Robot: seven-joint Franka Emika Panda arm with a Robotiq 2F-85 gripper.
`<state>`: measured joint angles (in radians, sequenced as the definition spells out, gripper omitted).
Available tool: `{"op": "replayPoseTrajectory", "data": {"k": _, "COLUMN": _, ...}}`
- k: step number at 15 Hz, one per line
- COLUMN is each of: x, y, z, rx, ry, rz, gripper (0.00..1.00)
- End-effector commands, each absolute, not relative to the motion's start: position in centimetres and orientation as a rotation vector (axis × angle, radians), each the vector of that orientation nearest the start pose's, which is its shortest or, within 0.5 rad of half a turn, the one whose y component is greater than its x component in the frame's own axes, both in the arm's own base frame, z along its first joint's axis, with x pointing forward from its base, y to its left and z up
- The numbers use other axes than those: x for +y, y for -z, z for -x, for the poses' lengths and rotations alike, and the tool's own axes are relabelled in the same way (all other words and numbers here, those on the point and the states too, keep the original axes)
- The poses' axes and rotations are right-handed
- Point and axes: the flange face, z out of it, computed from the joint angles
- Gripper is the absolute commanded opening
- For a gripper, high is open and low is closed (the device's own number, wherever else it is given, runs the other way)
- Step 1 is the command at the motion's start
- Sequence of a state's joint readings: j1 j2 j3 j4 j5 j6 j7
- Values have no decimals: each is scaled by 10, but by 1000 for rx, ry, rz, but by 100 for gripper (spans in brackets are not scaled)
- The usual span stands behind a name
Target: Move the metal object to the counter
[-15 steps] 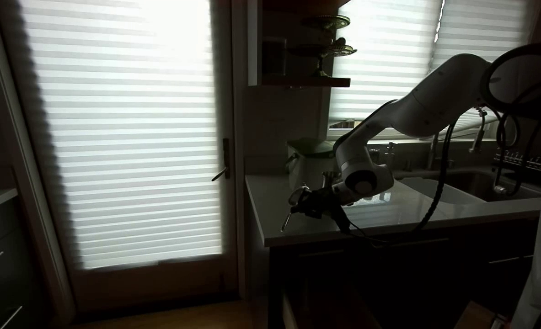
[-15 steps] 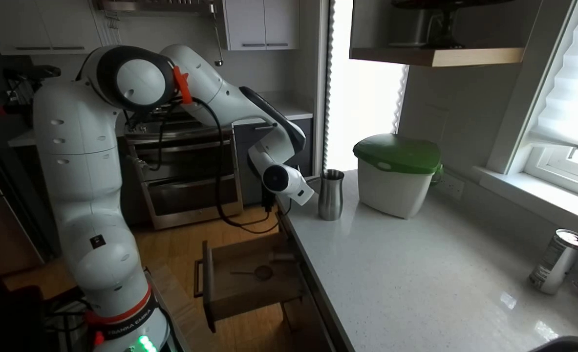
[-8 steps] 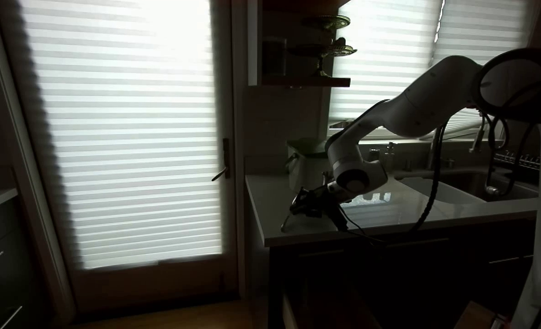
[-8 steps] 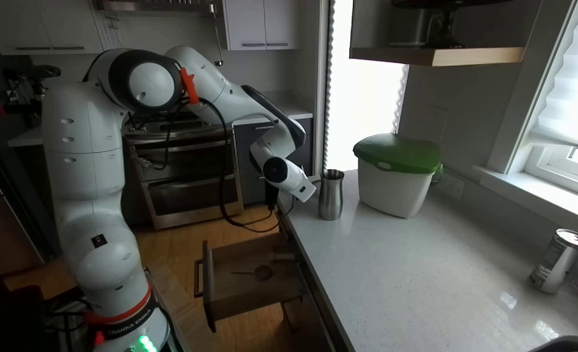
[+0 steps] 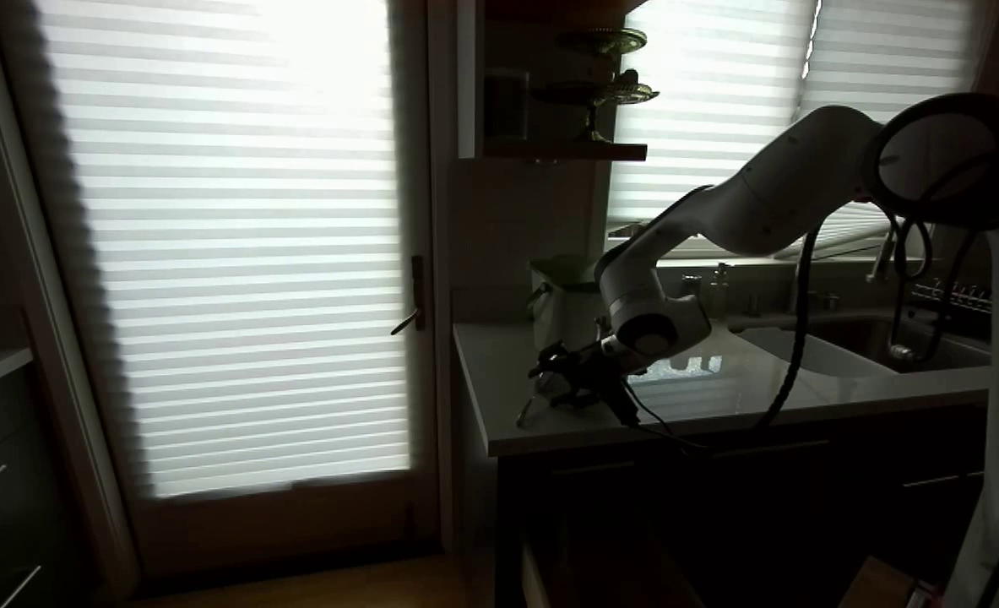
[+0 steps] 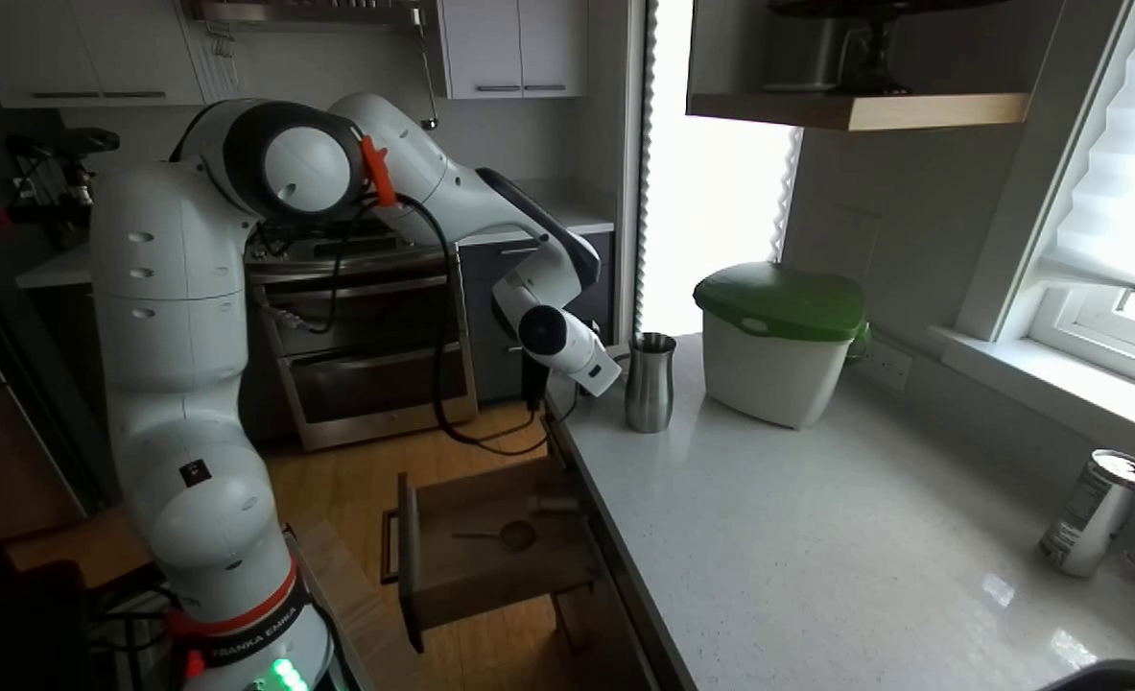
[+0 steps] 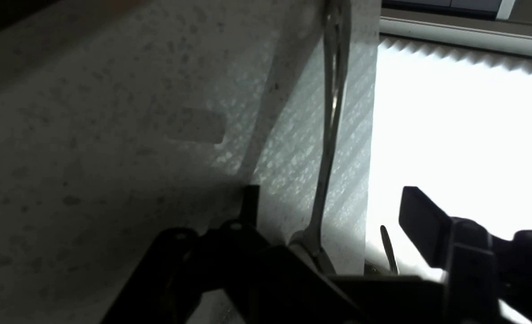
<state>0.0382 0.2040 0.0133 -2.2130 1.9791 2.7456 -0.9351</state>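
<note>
The metal object I make out at my gripper [image 7: 331,195] is a long-handled metal utensil [image 7: 331,121]. Its handle runs between the two widely parted fingers [image 7: 421,225], with space on both sides. Its rounded end is partly hidden behind the dark left finger. In an exterior view the utensil's handle tip [image 5: 523,414] rests on the counter [image 5: 499,380] close to its corner, with the gripper [image 5: 548,371] low over it. An exterior view from the sink side shows the counter [image 6: 797,547], but the wrist conceals the fingers there.
A dull-grey metal cylinder [image 6: 650,384] stands upright just beside the wrist. Behind it is a white bin with a green lid [image 6: 778,302]. A can [image 6: 1099,513] stands farther along. Below the counter edge a drawer [image 6: 409,557] is pulled out, with another small utensil [image 6: 517,535] inside.
The jaws have opened and let go of the utensil, whose rounded end has sunk toward the counter. The arm has shifted slightly down and toward the counter's end.
</note>
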Motion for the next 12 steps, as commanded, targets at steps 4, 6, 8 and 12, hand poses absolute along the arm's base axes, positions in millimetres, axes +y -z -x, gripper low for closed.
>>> {"op": "replayPoseTrajectory", "data": {"k": 4, "x": -13, "y": -321, "z": -486, "rx": 868, "ry": 558, "rz": 2127, "gripper": 100}}
{"op": "replayPoseTrajectory", "data": {"k": 6, "x": -19, "y": -343, "z": -467, "rx": 808, "ry": 539, "rz": 2176, "gripper": 100}}
{"op": "replayPoseTrajectory", "data": {"k": 8, "x": -24, "y": -363, "z": -450, "rx": 768, "ry": 541, "rz": 2248, "gripper": 100}}
{"op": "replayPoseTrajectory", "data": {"k": 12, "x": -31, "y": -387, "z": -419, "rx": 724, "ry": 528, "rz": 2421, "gripper": 100}}
